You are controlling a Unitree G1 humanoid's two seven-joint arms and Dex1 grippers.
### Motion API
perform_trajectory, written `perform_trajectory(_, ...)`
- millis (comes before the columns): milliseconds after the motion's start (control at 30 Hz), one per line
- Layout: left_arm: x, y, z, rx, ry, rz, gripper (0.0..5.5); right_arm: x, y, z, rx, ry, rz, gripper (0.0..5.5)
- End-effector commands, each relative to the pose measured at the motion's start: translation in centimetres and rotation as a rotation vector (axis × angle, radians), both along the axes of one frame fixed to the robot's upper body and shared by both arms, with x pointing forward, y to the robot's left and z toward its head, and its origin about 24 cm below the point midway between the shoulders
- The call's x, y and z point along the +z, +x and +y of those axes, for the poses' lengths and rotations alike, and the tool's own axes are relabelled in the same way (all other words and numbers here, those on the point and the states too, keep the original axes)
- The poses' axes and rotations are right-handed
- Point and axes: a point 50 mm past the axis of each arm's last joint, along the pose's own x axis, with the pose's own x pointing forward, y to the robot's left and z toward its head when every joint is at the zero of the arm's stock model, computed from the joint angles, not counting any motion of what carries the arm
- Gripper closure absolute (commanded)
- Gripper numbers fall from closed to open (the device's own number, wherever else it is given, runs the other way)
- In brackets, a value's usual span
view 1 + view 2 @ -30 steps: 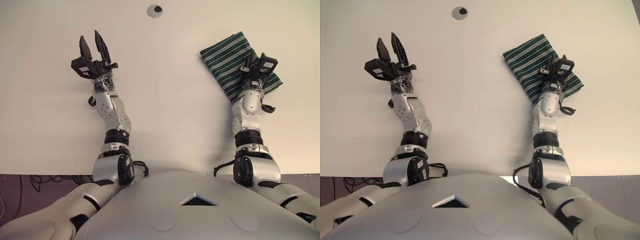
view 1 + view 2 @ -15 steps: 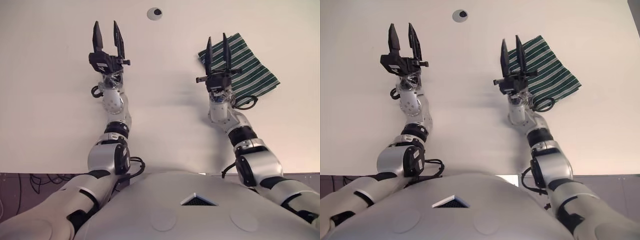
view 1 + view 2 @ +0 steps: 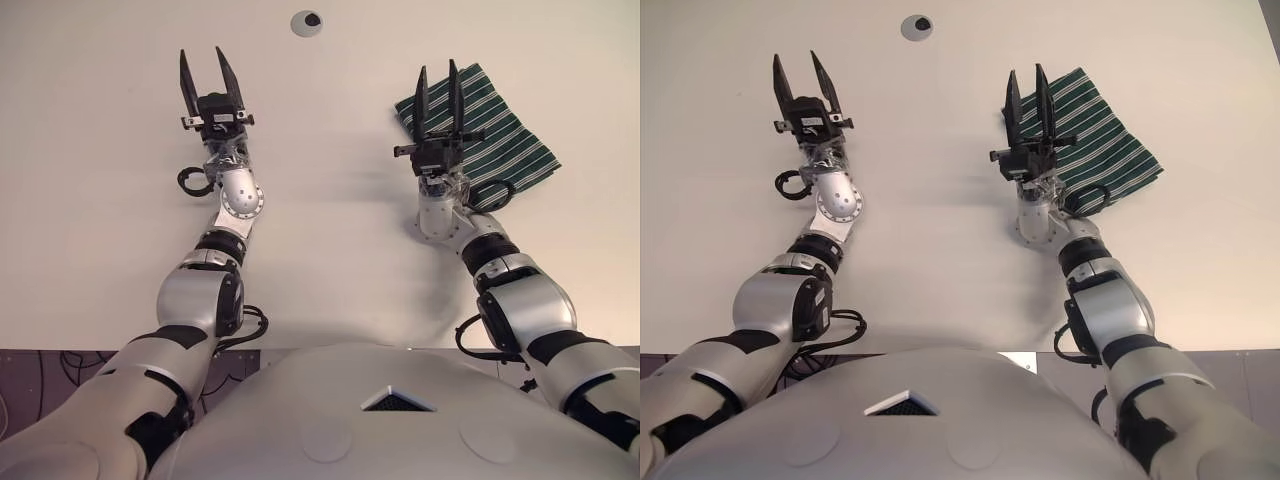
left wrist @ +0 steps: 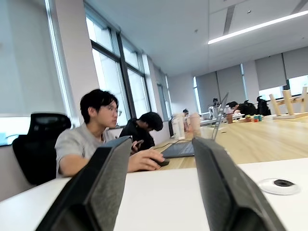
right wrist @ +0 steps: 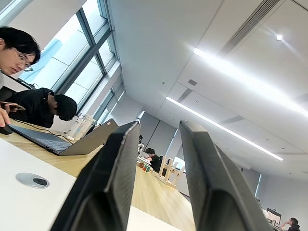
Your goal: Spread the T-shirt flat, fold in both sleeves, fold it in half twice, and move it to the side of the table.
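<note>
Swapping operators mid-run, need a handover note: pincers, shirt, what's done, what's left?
Left pincer: open, empty, held up over the table on the robot's left, fingers pointing upward.
Right pincer: open, empty, held up next to the T-shirt, not gripping it.
T-shirt: folded into a small striped packet, lying flat on the robot's right side of the table, with nothing holding it.
Done: the folds look finished and the packet sits off to the side.
Left: probably nothing. Check that the placement is acceptable, then park the arms.
</note>
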Motion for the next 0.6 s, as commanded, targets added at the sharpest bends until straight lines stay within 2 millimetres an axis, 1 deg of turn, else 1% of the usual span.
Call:
perform_trajectory(33,0.0,0.5,-1.0,-0.091,0.041,0.043,3.23,-0.6,-0.3,-0.9,-0.019,-0.001,0.028,4.00)
perform_trajectory(100,-0.3,0.1,-1.4,-0.188,0.056,0.056,3.23,-0.4,-0.3,-0.9,-0.005,0.009,0.025,4.00)
perform_trajectory(167,-0.5,-0.7,-1.3,-0.260,-0.006,0.045,3.23,-0.1,-0.2,-0.6,0.036,0.031,0.026,4.00)
perform_trajectory(233,-0.5,-1.1,-1.0,-0.286,-0.052,0.026,3.23,0.3,-0.2,-0.2,0.099,0.085,0.050,4.00)
perform_trajectory(367,-0.1,-1.3,-0.9,-0.333,-0.121,-0.004,3.23,1.1,-0.8,0.3,0.226,0.332,0.081,4.00)
perform_trajectory(433,-0.1,-1.3,-0.9,-0.339,-0.150,-0.004,3.23,1.4,-1.3,0.4,0.288,0.377,0.075,4.00)
perform_trajectory(533,-0.1,-1.8,-1.1,-0.387,-0.221,-0.036,3.23,2.0,-2.0,0.5,0.386,0.446,0.110,4.00)
perform_trajectory(600,-0.2,-2.0,-0.7,-0.376,-0.196,-0.036,3.23,2.0,-2.0,0.2,0.416,0.468,0.149,4.00)
